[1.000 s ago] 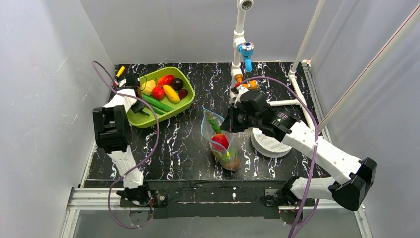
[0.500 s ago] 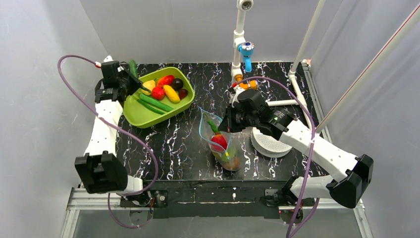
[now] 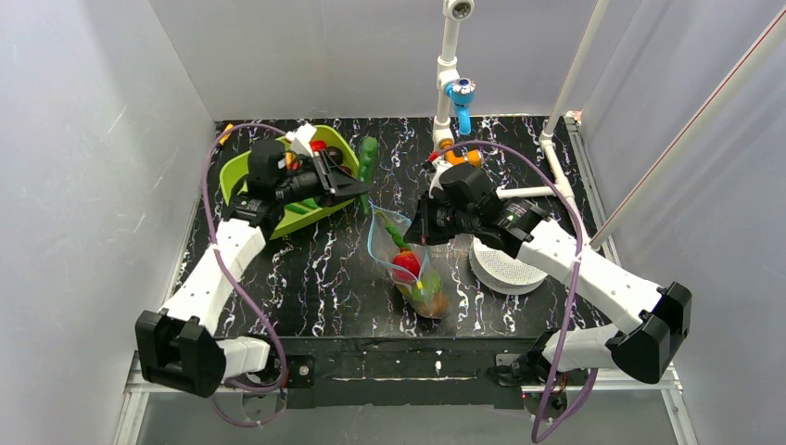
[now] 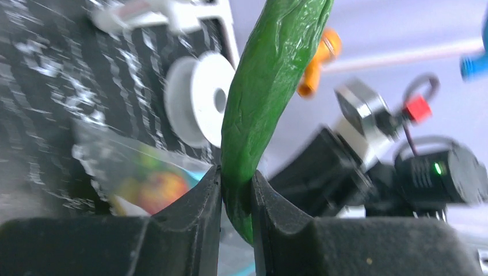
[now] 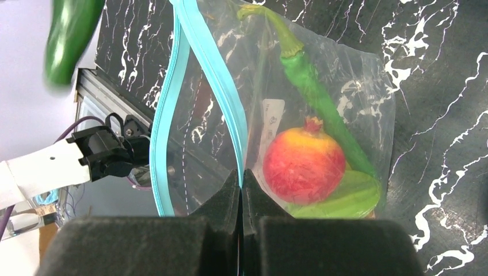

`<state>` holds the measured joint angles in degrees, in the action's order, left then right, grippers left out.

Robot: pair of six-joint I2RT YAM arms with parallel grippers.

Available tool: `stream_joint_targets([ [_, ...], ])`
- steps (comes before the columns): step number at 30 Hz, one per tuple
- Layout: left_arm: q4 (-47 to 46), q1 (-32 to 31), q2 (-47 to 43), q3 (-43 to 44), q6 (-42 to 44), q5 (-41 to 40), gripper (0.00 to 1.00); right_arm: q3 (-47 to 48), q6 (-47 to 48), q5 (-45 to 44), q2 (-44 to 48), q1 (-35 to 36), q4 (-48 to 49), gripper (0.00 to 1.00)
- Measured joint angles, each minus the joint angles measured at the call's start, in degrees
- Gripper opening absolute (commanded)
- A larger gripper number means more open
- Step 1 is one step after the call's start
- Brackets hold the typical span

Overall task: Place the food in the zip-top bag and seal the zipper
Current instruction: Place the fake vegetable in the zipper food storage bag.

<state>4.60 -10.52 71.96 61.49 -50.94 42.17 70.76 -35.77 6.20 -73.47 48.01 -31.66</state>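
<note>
lifted off the lime tray [image 3: 236,176] and swung across to the bag within the last second.
pinches a long green vegetable [image 4: 259,98] in the left claw [image 4: 235,178], above the tabletop [image 3: 315,269], just beside the zip-top bag [image 5: 368,103]; holds the zipper [image 5: 172,86] nipped in the pressed-together right claw [image 5: 241,175], pomegranate [image 5: 303,164] already inside; drop-in likely next.

We lose the long green vegetable [image 4: 262,86] at both ends in the left wrist view. Its top runs off the upper edge, and its lower end is buried between the left gripper's [image 4: 236,183] fingers. Behind it the zip-top bag [image 4: 138,178] is a blur, its contents only red and yellow smears. In the right wrist view, a green vegetable left of the bag's mouth is blurred and cropped. From above, the left arm [image 3: 218,269] covers much of the lime-green tray [image 3: 234,172] to the bag's far left. What lies at the bag's bottom is too small for us to name.
</note>
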Motion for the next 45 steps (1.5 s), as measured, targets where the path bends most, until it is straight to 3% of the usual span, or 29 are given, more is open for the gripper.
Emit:
stream_joint_targets([
  [4,1.0,-7.2,-4.8,0.0,-3.6,0.5,0.0,1.0,0.0,-0.1,-1.3,0.0,0.1,0.01],
  [11,6.2,-9.6,-12.8,-3.8,-16.3,-3.4,0.0,2.3,-0.3,-2.7,-2.8,0.0,0.1,0.01],
  [18,10.2,-13.8,-8.7,-4.7,-25.9,-3.0,0.0,2.6,-0.3,-3.4,-3.0,0.0,0.2,0.01],
  [27,14.9,-18.1,-11.6,-7.2,-36.3,-6.4,0.0,2.7,-0.3,-5.7,-3.4,0.0,0.2,0.01],
  [39,17.3,-21.6,-9.4,-8.2,-41.5,-8.4,0.0,2.7,-0.1,-6.9,-3.4,0.0,0.3,0.01],
  [41,17.4,-21.8,-9.3,-8.1,-41.7,-9.2,0.11,2.6,-0.1,-6.9,-3.4,0.0,0.5,0.01],
  [45,17.7,-22.0,-9.3,-8.2,-42.8,-11.9,0.22,2.6,0.0,-5.7,-3.4,0.0,0.6,0.01],
])
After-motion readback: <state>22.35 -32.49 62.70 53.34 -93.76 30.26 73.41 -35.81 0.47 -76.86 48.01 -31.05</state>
